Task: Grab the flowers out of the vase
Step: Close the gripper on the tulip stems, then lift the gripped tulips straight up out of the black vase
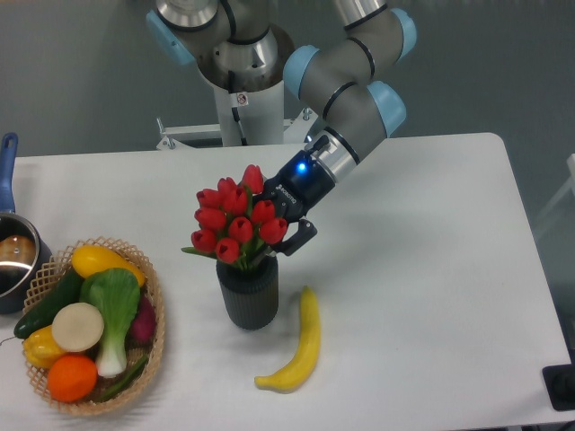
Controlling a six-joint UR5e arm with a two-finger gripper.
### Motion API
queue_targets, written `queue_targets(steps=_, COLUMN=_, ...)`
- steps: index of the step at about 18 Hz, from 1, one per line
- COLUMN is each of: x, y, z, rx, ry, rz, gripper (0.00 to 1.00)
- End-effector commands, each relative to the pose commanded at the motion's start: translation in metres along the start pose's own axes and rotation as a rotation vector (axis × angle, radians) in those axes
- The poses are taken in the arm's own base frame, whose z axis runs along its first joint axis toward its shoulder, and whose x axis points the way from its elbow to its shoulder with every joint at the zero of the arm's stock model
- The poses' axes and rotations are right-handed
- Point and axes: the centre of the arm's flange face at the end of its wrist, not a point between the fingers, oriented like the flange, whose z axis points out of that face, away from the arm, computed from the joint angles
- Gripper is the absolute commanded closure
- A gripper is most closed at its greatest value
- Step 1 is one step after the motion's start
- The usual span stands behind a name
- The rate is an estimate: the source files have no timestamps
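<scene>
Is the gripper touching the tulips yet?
Cannot tell. In the fixed camera, the gripper sits right behind the red tulips, still in the ribbed vase; the blooms hide its fingertips.

A yellow banana point(296, 352) is lying on the white worktop point(431, 296) toward the front edge. Over at the left, a woven wicker basket point(153, 346) is holding an orange, a green cucumber, a bok choy and other produce. A metal pot with a blue handle point(9, 256) is sitting just behind it.
</scene>
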Motion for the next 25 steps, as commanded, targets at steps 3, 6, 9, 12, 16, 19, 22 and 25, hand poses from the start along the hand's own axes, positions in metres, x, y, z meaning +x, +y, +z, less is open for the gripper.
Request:
queue_targets(steps=3, x=-0.001, y=-0.006, z=-0.002, rx=0.064, ry=-0.009, rz=-0.002, gripper=0.41)
queue_targets(steps=6, x=-0.001, y=-0.006, z=-0.001, rx=0.078, ry=-0.009, rz=-0.008, gripper=0.47)
queue_targets(steps=9, x=-0.003, y=-0.009, z=-0.003, rx=0.088, ry=-0.013, rz=-0.006, gripper=0.47)
queue_targets(steps=12, x=-0.005, y=-0.015, z=-0.006, rx=0.135, ry=-0.023, rz=-0.004, gripper=0.47)
queue_targets(steps=16, x=-0.008, y=-0.029, z=-0.011, rx=0.175, ry=-0.029, rz=-0.033, gripper=0.47)
queue_targets(steps=19, x=-0.009, y=-0.052, z=-0.019, rx=0.175, ry=-0.036, rz=-0.055, gripper=0.47)
queue_targets(steps=22, x=-0.016, y=-0.077, z=-0.027, rx=0.175, ry=-0.041, rz=-0.077, gripper=0.47)
queue_targets(steps=25, x=-0.019, y=-0.098, z=-0.034, rx=0.178, ry=-0.047, rz=-0.092, gripper=0.47)
